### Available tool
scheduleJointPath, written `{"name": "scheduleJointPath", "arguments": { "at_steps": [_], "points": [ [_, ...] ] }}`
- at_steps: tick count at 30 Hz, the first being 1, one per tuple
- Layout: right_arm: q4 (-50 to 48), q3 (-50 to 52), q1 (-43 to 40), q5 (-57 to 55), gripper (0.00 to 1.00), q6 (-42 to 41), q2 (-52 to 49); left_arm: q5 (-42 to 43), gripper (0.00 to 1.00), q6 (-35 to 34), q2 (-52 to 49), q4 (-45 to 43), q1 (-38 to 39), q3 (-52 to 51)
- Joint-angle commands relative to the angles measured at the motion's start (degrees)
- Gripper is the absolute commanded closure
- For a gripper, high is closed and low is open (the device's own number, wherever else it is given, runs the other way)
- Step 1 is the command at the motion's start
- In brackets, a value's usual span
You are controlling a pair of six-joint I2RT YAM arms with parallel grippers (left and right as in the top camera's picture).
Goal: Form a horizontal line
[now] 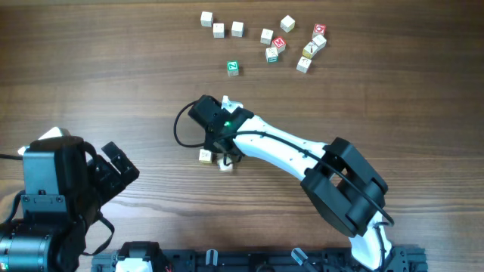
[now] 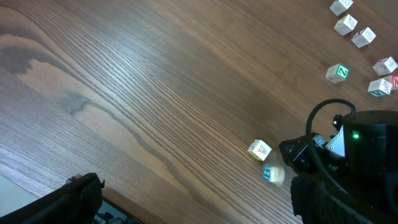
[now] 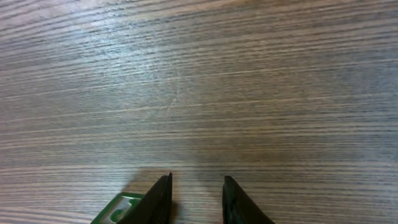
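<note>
No row of three cubes shows. Two small cream cubes lie mid-table, one (image 1: 205, 156) beside the other (image 1: 225, 164); they also show in the left wrist view (image 2: 259, 149) (image 2: 272, 174). My right gripper (image 1: 220, 153) hovers right over them, open, with only bare wood between its fingers (image 3: 196, 186). A cube face with a green print (image 3: 118, 211) sits just outside its left finger. A red-faced cube (image 1: 280, 43) lies in the far cluster. My left gripper (image 1: 121, 170) is open and empty at the near left (image 2: 199, 208).
Several loose letter cubes are scattered at the far edge, from a white one (image 1: 206, 18) to a red-topped one (image 1: 319, 30). A green-faced cube (image 1: 232, 68) lies apart, nearer the middle. The right arm (image 1: 302, 155) spans the table's centre right.
</note>
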State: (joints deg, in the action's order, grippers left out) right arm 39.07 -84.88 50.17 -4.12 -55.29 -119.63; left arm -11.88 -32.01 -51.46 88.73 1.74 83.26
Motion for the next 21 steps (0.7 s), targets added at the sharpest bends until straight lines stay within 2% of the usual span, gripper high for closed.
{"name": "scheduleJointPath", "arguments": {
  "at_steps": [1, 4, 9, 10, 12, 13, 15, 21],
  "points": [
    [0.70, 0.22, 0.02, 0.28, 0.73, -0.09, -1.14, 0.50, 0.00, 0.07, 0.09, -0.07, -0.37, 0.15],
    [0.55, 0.22, 0.02, 0.70, 0.71, 0.87, -1.14, 0.50, 0.00, 0.07, 0.09, -0.07, -0.37, 0.15],
    [-0.02, 0.20, -1.14, 0.46, 0.55, 1.29, -1.11, 0.50, 0.00, 0.07, 0.09, -0.07, -0.37, 0.15],
    [0.31, 0.17, -1.70, 0.50, 0.49, 1.29, -1.09, 0.50, 0.00, 0.07, 0.09, -0.07, -0.37, 0.15],
    [2.21, -0.11, -3.06, 1.05, 0.30, 1.27, -0.83, 0.50, 0.00, 0.07, 0.09, -0.07, -0.37, 0.15],
    [3.41, -0.28, -3.82, 1.66, 0.25, 1.27, -0.66, 0.50, 0.00, 0.07, 0.09, -0.07, -0.37, 0.15],
    [5.62, -0.33, -5.53, 3.98, 0.01, 1.27, -0.11, 0.50, 0.00, 0.07, 0.09, -0.07, -0.37, 0.15],
    [7.45, -0.33, -8.09, 14.16, 0.01, 1.11, -0.02, 0.50, 0.00, 0.07, 0.09, -0.07, -0.37, 0.15]
  ]
}}
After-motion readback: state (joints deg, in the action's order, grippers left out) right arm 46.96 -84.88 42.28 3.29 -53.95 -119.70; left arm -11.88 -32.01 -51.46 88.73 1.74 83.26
